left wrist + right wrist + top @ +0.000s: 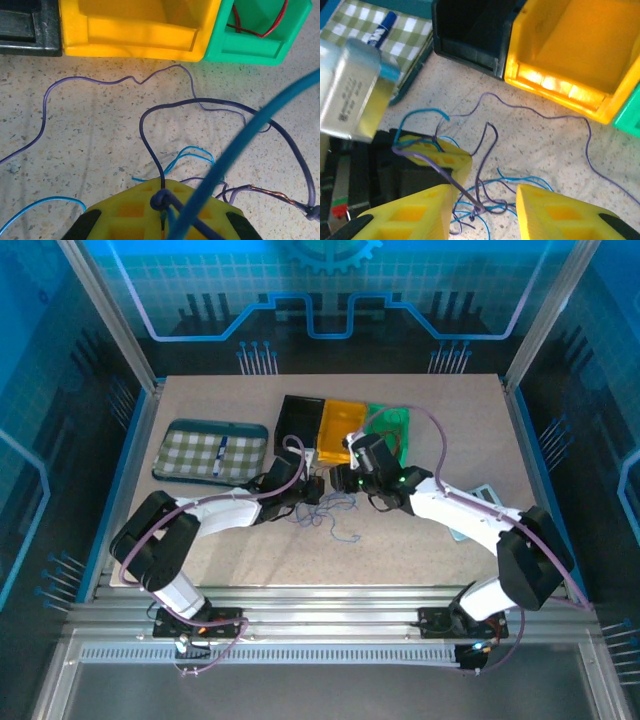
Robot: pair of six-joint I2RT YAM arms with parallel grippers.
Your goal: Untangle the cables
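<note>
**Cables pinned by one gripper, the other poised over the knot**

The cables [325, 512] lie in a loose snarl on the table [400, 550], just in front of the row of bins and between the two arms. The left gripper [162, 195] has its fingers pressed together on a dark purple strand [150, 150], right at a small knot. From there the strand arcs out across the table.

The right gripper [484, 200] faces it close by. Its jaws stand apart with nothing clamped, and a crossing of purple and light blue wires lies between them.

To my eye this is the pulling-apart step: one end is anchored and the second grip is not yet made. The next move calls for the right jaws to close on a single strand beside the knot, not the whole bundle, then draw away from the left.

Around them, a thin lilac wire [100, 80] wanders up to the foot of the yellow bin [570, 60]. The black bin [470, 35] stands beside the yellow one, and the green bin [250, 42] holds a red wire [260, 31]. A checked tray [215, 452] with a marker [384, 27] sits to the left.

The grippers are nearly nose to nose, so room to pull is tight, and the bins stand close behind. A blurred blue strand [250, 140] crosses the left wrist camera's view.
</note>
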